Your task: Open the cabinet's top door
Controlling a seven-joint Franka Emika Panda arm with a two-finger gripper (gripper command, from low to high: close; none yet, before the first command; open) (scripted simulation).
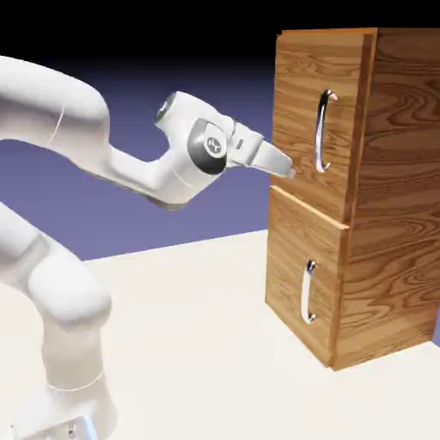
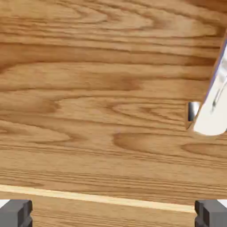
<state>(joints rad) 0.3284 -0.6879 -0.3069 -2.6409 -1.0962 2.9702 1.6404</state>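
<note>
- Blue-violet backdrop sat behind a pale counter (image 1: pixel 198 292) carrying the cabinet (image 1: pixel 391 189).
- My pincer (image 1: pixel 288 170) stood wide and empty, close before the top door (image 1: pixel 296 120), just beside its handle (image 1: pixel 322 133).
- Approach step, I judged; next it needed shifting sideways to straddle that bar.

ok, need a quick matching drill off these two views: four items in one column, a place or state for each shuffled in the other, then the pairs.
Items:
1. top door
2. lower door
3. end effector
4. long handle

Places or states:
A. open, fingertips close to the top door's front, beside the long handle, holding nothing
B. closed, upper part of the cabinet front
C. silver vertical bar on the top door, ungripped
D. below the top door, with the shorter handle

Pairs: 1-B, 2-D, 3-A, 4-C
</note>
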